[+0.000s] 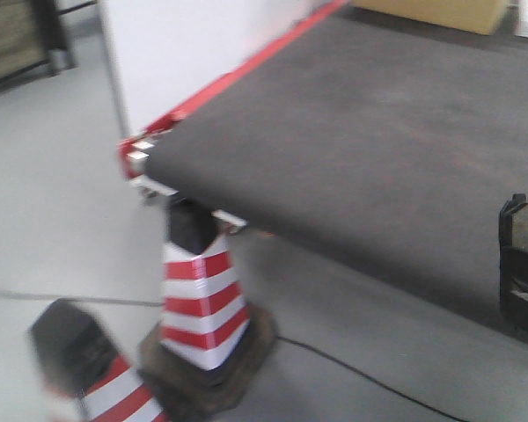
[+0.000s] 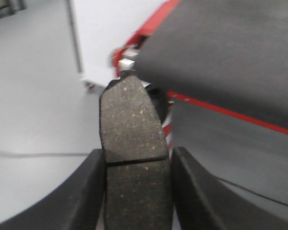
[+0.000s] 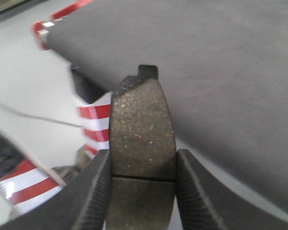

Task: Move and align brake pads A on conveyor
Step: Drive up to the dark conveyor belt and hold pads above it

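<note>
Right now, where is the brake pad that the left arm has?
In the left wrist view, the brake pad sits clamped in the left gripper, its tip pointing at the red-edged corner of the conveyor.

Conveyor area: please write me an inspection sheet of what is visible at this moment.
Surface: conveyor, dark belt with a red edge strip; no pad lies on the visible part.
Job's things: brake pad in the left claw; second brake pad in the right claw.
Clutter: nothing seen.
Claws: both shut on a pad.
Cables: thin black cable on the floor.
Surroundings: red-white cone at the belt's corner, second cone nearer, white panel.
</note>
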